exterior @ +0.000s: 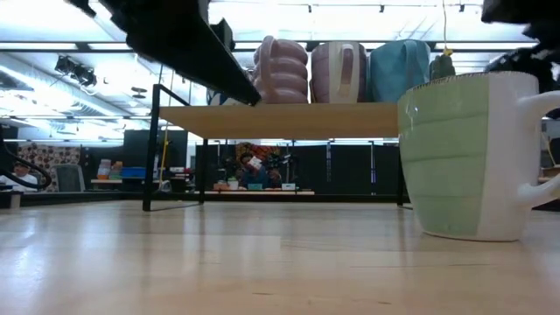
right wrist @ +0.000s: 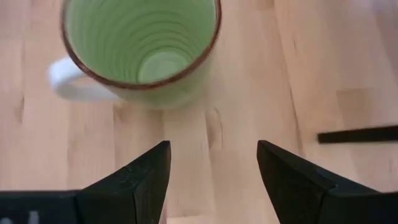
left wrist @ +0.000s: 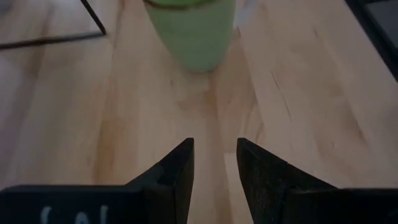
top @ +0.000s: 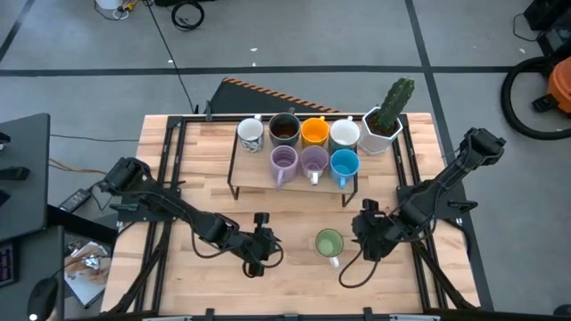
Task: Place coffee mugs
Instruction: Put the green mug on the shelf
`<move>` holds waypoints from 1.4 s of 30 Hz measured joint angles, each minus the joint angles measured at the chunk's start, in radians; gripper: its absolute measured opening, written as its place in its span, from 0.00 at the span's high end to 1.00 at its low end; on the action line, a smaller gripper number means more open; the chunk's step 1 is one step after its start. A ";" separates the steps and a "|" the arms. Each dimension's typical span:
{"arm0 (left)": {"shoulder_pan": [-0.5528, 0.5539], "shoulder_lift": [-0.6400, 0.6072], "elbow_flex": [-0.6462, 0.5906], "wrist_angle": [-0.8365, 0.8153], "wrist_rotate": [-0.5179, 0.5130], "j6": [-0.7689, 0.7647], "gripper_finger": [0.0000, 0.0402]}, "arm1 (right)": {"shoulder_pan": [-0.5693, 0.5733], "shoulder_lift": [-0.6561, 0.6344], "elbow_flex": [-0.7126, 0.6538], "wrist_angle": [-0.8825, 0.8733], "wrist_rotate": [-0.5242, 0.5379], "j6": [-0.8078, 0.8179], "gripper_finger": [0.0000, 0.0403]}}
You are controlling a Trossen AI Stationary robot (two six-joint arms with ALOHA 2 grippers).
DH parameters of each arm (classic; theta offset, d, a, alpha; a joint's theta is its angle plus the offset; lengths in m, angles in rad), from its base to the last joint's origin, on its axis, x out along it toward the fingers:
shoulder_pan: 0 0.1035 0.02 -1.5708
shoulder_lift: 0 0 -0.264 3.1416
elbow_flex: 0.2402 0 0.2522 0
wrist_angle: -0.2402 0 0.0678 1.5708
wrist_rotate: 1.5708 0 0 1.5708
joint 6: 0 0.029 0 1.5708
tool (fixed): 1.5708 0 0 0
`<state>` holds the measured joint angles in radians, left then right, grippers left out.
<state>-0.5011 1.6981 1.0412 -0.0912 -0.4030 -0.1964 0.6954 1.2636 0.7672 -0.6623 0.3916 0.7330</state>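
Looking at the green mug (top: 328, 242), I see it upright on the bare table (top: 178, 160), in front of the rack (top: 294, 175) and apart from it, its white handle turned away from the rack. 7 mugs already sit on that rack: white (top: 251, 134), dark brown (top: 285, 130), orange (top: 314, 132) and white (top: 344, 134) at the back, 2 lavender (top: 284, 161) (top: 314, 161) and 1 blue (top: 344, 163) in front, with the cactus pot (top: 385, 125) beside them. My right gripper (right wrist: 211, 168) sits just beside the green mug, jaws spread and empty, aimed at its wall. I would push forward so 1 finger goes inside the rim, then close and lift straight up before heading for the rack. My left gripper (left wrist: 214, 162) waits on the mug's other side, parted slightly, grasping nothing; I would keep it clear.
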 joint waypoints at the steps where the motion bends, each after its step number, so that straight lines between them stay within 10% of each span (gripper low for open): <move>1: 0.000 0.012 0.000 0.006 0.000 -0.005 0.68 | 0.005 0.002 -0.014 0.018 -0.001 0.011 0.39; 15: -0.014 0.063 0.009 0.107 -0.021 -0.108 0.47 | 0.027 0.160 -0.099 0.354 0.010 -0.005 0.39; 42: -0.064 0.063 0.098 -0.049 -0.144 -0.226 0.52 | -0.061 0.490 -0.098 0.959 0.094 -0.056 0.39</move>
<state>-0.5655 1.7607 1.1393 -0.1405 -0.5467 -0.4223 0.6343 1.7535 0.6693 0.2966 0.4860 0.6773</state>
